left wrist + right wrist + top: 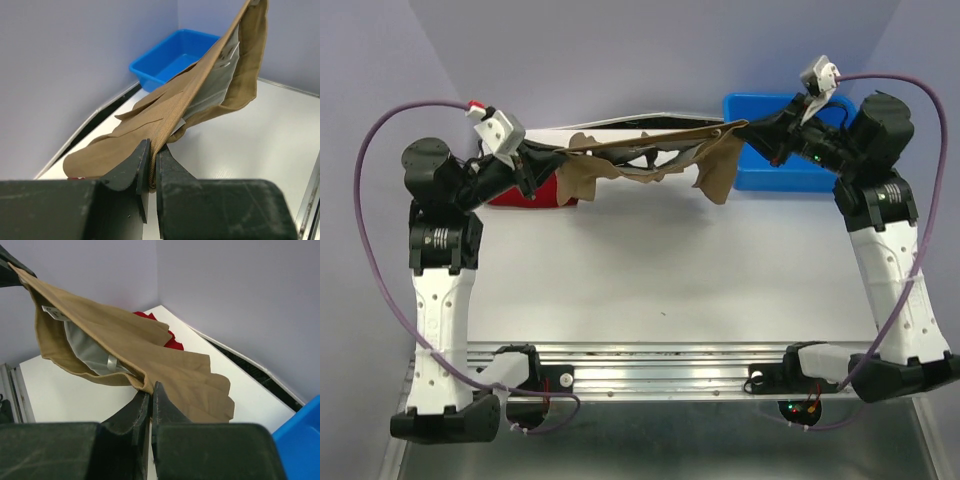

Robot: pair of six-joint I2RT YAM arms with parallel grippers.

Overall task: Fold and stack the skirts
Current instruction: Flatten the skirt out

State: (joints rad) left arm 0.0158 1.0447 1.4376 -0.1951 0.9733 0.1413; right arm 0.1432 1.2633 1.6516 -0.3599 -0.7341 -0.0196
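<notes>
Drooping in pleats, the tan skirt (718,170) hangs stretched.

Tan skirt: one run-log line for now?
tan skirt: held up, stretched | left jaws, right jaws: shut on its ends | red skirt: on table, far left | blue bin: far right

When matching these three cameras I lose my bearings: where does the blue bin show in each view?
Top external: the blue bin sits upper right, on the far side.
Left wrist: upper middle, beyond the raised cloth.
Right wrist: only a corner, bottom right.
Shared landmark: the tan skirt, stretched in the air across all three views.
</notes>
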